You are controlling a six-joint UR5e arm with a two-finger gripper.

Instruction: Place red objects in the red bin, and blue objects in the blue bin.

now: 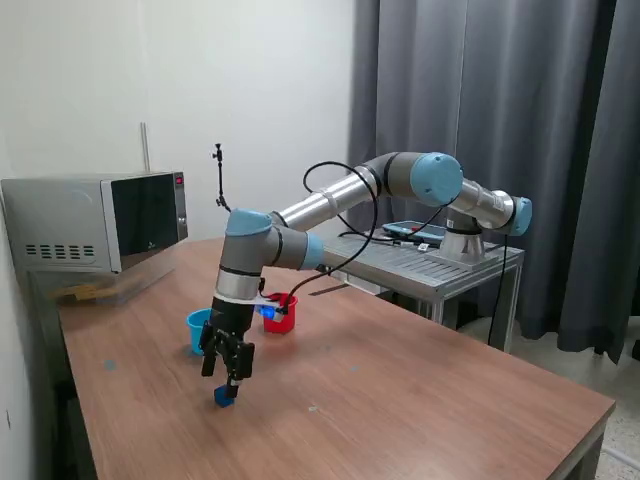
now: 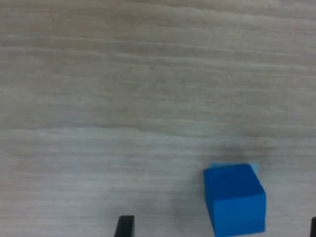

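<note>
A dark-blue cube (image 1: 223, 396) (image 2: 234, 200) lies on the wooden table, apart from both cups. My gripper (image 1: 222, 373) hangs just above it, open, with nothing between its fingers. In the wrist view the cube sits between the two black fingertips (image 2: 124, 226), closer to one side and not touched by either. The light-blue bin (image 1: 199, 329) stands behind the gripper, partly hidden by the arm. The red bin (image 1: 281, 313) stands to the exterior view's right of it. No red objects show in the wrist view.
A microwave (image 1: 100, 220) stands at the table's back corner on the exterior view's left. The arm's base sits on a metal side table (image 1: 430, 262) beyond the wooden table (image 1: 420, 400). Dark curtains hang behind.
</note>
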